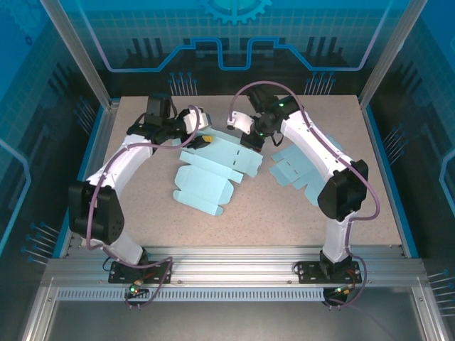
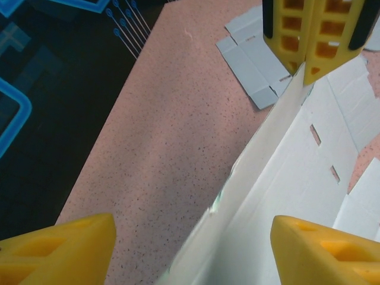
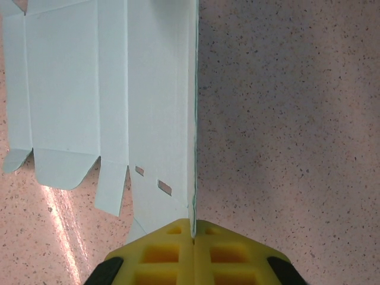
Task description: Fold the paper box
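Pinching paper box (image 3: 119,89) edge, right end effector (image 3: 193,228)

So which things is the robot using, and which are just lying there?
Using:
- the paper box
- the right gripper, pinching the box's raised edge
- the left gripper, open around that edge

Lying about:
- a second flat box sheet

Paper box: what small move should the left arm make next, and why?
Probably close the left gripper on the raised flap of the paper box: its open fingers straddle that edge, and the right gripper pinches the same edge farther along.
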